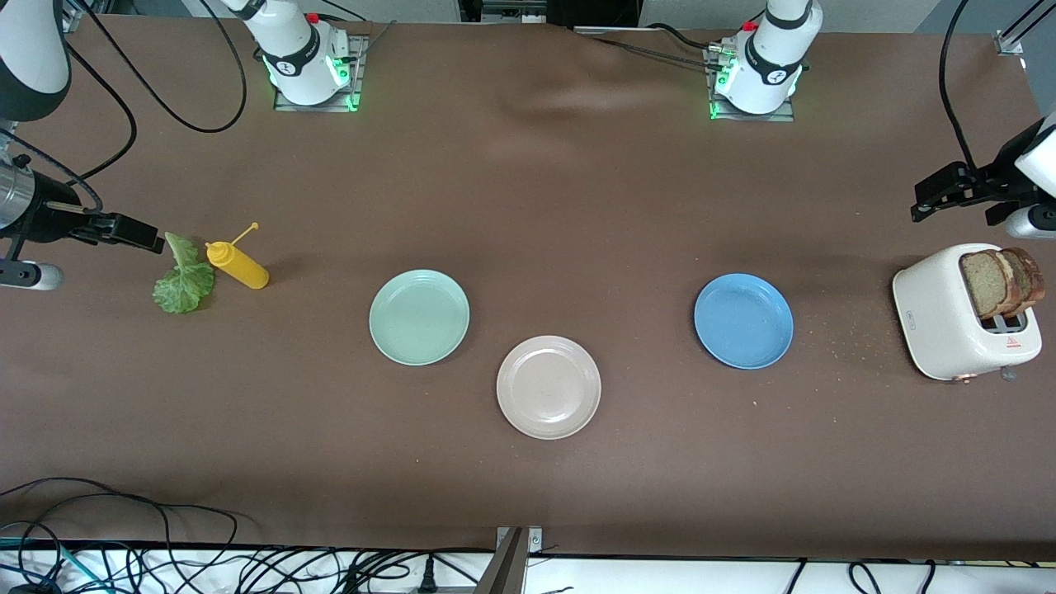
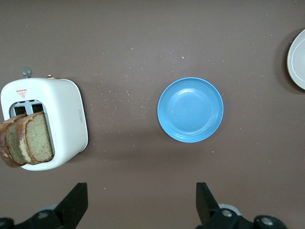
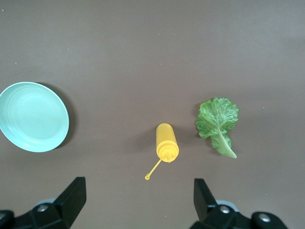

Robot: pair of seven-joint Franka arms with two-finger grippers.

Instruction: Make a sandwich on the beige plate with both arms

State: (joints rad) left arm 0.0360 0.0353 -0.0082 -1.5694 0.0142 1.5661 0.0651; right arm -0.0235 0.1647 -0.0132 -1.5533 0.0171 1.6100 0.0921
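Your left claw (image 2: 140,205) hangs spread wide and empty over bare surface (image 1: 528,206) at the left arm's end. The toaster (image 1: 961,318) sits just below it in the front view, nearer the camera, with two bread slices (image 1: 1002,280) sticking up out of its slots. The blue plate (image 1: 743,320) lies toward the middle of the surface from that claw, well apart from it.

Your right claw (image 3: 138,202) is also spread and empty, up over the right arm's end of the surface. The lettuce leaf (image 1: 183,276) lies flat almost under its fingertips; the yellow squeeze bottle (image 1: 238,264) stands upright just beside the leaf, toward the middle. The mint-green plate (image 1: 419,317) is further inward.

The beige plate (image 1: 549,386) sits bare between the two coloured plates, nearer the camera than both, well apart from either claw.
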